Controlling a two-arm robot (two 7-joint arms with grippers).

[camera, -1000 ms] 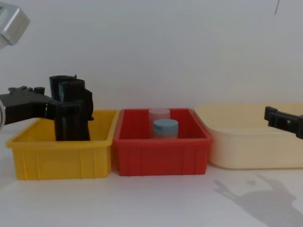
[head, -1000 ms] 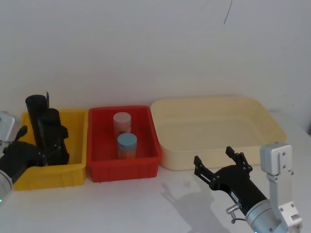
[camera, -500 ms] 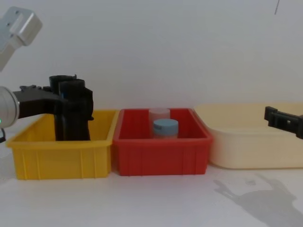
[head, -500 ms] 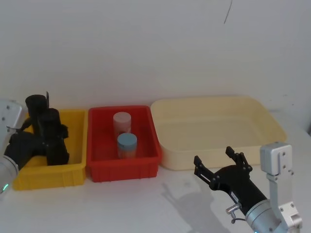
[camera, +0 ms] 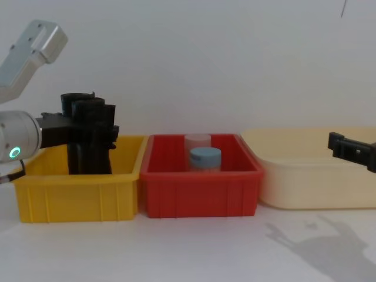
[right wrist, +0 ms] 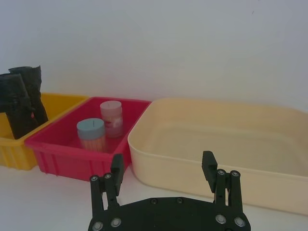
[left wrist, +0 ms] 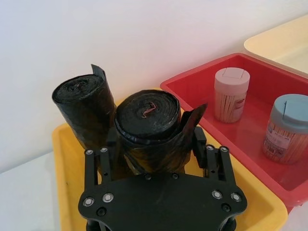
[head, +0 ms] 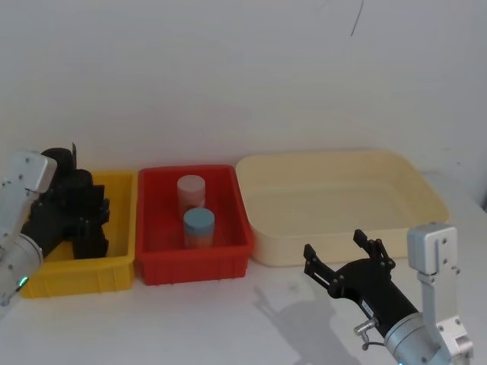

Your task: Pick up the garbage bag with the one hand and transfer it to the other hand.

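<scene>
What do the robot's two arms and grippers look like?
The left gripper and right gripper are black, each with two long fingers and silver screws on its base plate. The left arm is a silver cylinder with a green light; the right arm is silver with a pale grey boxy bracket.

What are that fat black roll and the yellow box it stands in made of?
The garbage bag looks like thin glossy plastic film wound tight, going by its sheen and crinkles. The yellow bin seems rigid moulded plastic: smooth, faintly shiny, ribbed walls.
</scene>
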